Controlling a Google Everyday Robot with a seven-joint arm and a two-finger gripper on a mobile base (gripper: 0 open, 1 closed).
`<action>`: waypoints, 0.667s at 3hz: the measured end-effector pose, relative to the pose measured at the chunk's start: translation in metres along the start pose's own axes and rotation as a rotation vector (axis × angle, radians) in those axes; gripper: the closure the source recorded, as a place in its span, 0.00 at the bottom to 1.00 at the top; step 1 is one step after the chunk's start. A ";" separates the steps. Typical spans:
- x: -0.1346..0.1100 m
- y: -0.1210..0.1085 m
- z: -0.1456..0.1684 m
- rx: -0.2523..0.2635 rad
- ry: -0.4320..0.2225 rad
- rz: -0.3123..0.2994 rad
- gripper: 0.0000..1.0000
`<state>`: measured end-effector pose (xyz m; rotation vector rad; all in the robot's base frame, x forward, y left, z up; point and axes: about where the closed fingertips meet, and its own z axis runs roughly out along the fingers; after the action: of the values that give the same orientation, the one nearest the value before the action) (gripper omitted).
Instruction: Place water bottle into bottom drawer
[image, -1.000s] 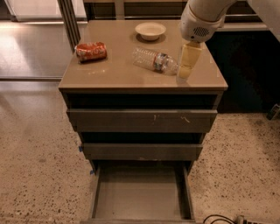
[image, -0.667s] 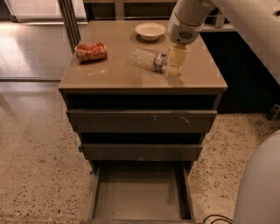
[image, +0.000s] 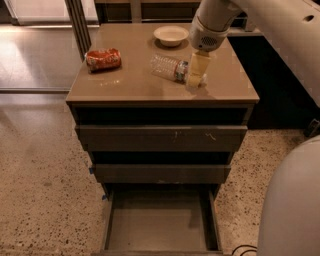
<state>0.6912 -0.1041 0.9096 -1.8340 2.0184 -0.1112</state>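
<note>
The water bottle (image: 167, 67) lies on its side on the cabinet top, a clear crinkled bottle whose label band and cap point right. My gripper (image: 195, 76) comes down from the upper right and sits over the bottle's cap end, hiding the cap. Whether it touches the bottle does not show. The bottom drawer (image: 158, 229) is pulled out at the foot of the cabinet, a shallow grey tray with nothing inside it.
A crushed red-orange can (image: 103, 58) lies at the left of the cabinet top (image: 125, 85). A pale bowl (image: 171, 35) stands at the back. The two upper drawers (image: 161, 137) are pushed in. My arm and body (image: 292, 200) fill the right side.
The gripper has shifted left along the cabinet top, from beside the bottle's right end to over its cap end. The bottle, can and bowl have not moved.
</note>
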 end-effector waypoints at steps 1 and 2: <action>-0.001 -0.025 0.021 0.007 -0.035 0.020 0.00; -0.008 -0.046 0.039 -0.001 -0.067 0.035 0.00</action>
<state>0.7486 -0.0947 0.8915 -1.7786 2.0035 -0.0391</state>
